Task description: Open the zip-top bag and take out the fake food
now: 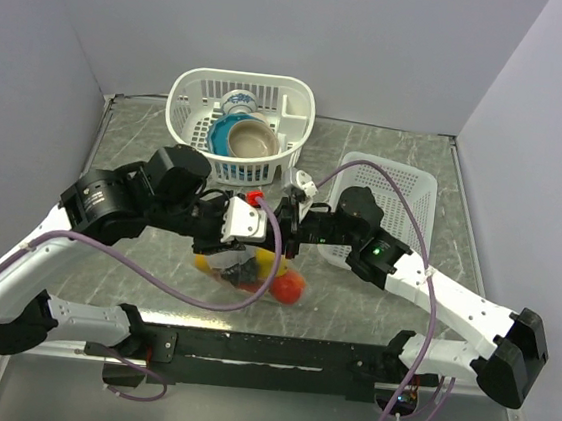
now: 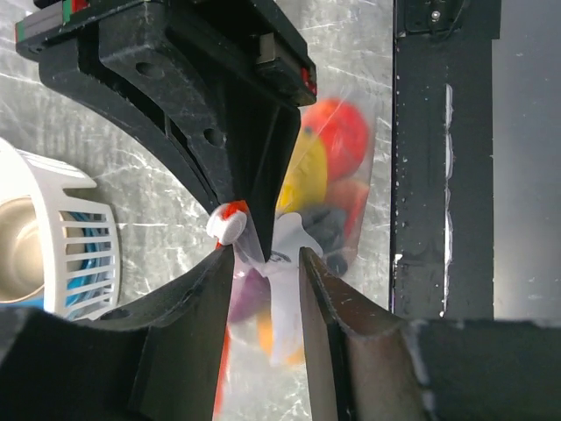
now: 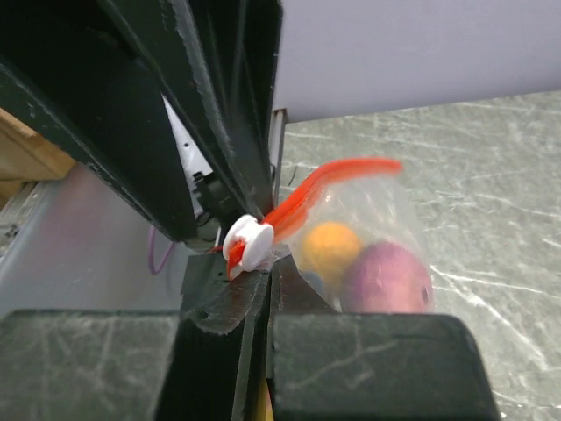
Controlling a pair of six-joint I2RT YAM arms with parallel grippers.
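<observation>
The zip-top bag [image 1: 238, 266] hangs lifted off the table between my two grippers, its red zip strip [image 3: 337, 174] on top. Through the clear plastic I see fake food: an orange [image 3: 330, 247], a purple onion [image 3: 386, 276], a red apple [image 2: 337, 136] and a yellow lemon [image 2: 307, 175]. My right gripper [image 3: 270, 274] is shut on the bag's top edge, just beside the white slider [image 3: 248, 243]. Facing it, my left gripper [image 2: 266, 256] stands open, with nothing between its fingers.
A white basket [image 1: 297, 102] holding ceramic bowls stands at the back centre. A white tray [image 1: 414, 184] lies at the right, behind my right arm. A black rail [image 1: 276, 351] runs along the table's near edge.
</observation>
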